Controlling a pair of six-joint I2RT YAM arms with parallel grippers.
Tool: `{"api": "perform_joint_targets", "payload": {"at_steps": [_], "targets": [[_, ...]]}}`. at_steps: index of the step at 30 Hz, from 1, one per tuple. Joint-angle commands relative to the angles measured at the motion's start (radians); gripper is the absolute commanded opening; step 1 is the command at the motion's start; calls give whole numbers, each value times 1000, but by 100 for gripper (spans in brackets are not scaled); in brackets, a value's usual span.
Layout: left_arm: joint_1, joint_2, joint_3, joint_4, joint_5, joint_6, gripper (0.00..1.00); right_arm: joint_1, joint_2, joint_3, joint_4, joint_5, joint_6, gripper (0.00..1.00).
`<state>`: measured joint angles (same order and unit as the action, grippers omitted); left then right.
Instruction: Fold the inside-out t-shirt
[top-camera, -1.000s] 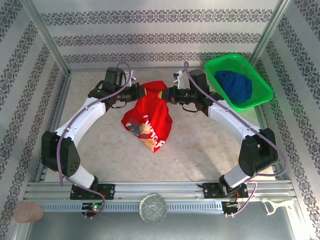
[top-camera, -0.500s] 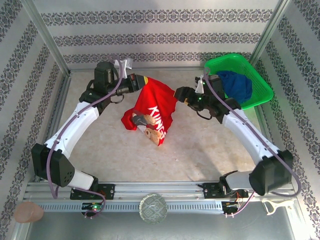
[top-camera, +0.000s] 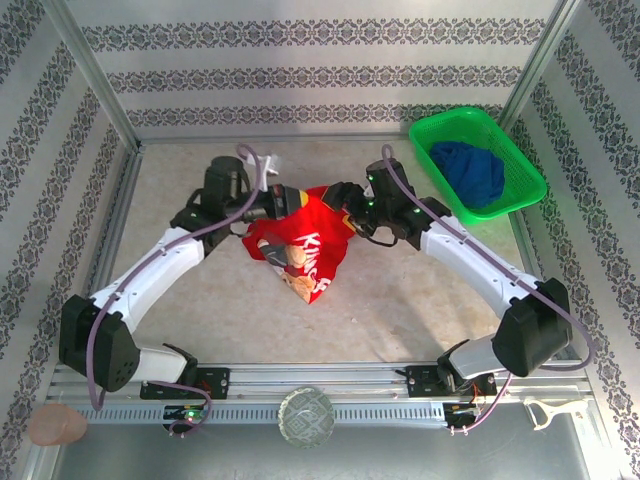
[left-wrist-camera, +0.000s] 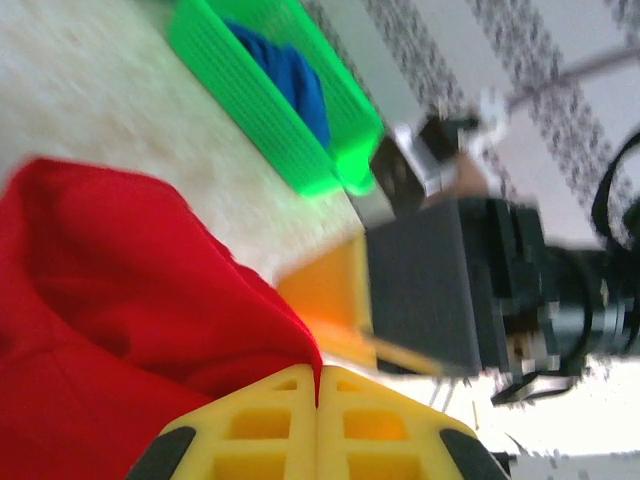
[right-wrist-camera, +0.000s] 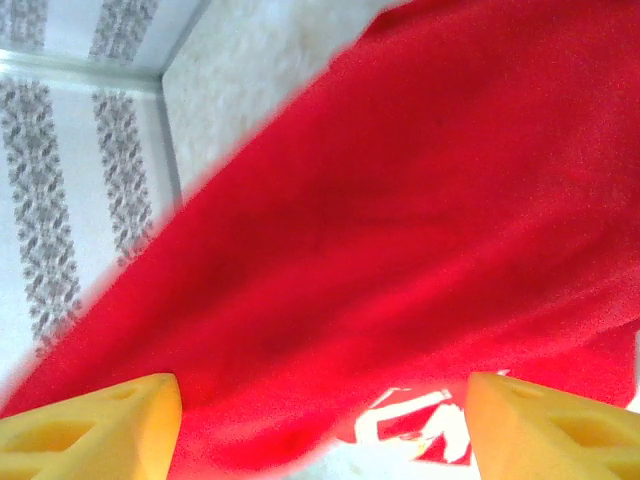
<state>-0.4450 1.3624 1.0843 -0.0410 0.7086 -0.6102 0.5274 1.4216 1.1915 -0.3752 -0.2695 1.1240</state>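
Note:
The inside-out t-shirt is bright red and hangs bunched over the middle of the table, with white lettering and a printed picture showing on its lower folds. My left gripper is shut on its upper left edge. In the left wrist view the yellow fingers press together with red cloth pinched in the seam between them. My right gripper is open at the shirt's upper right edge. In the right wrist view its fingertips stand far apart, with red cloth spread just beyond them and none pinched.
A green basket at the back right holds a dark blue garment; both also appear in the left wrist view as basket and garment. Metal frame posts and patterned walls enclose the table. A round glass object sits on the front rail.
My right gripper let go of the shirt, opened, swung out to the right and came back to the shirt's upper edge. My left gripper kept its hold while the shirt swayed.

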Motion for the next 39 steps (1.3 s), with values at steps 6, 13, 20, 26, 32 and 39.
{"api": "perform_joint_targets", "payload": {"at_steps": [6,13,20,26,32,39], "targets": [[-121,87,-161,235,114,-54,38,-6,-96,-123,-208,340,-84,74],[-78,-30,-120,6,-184,41,72,17,-102,-175,-255,367,-116,74],[-109,151,92,-274,-187,203,71,38,-4,-204,-220,317,-151,74],[-271,316,239,-473,-369,378,71,-20,-36,-292,-205,319,-158,73],[-334,459,327,-525,-526,388,73,-158,-172,-404,-198,275,-178,73],[-335,594,457,-596,-671,383,69,-202,-308,-486,-184,214,-191,72]]}}
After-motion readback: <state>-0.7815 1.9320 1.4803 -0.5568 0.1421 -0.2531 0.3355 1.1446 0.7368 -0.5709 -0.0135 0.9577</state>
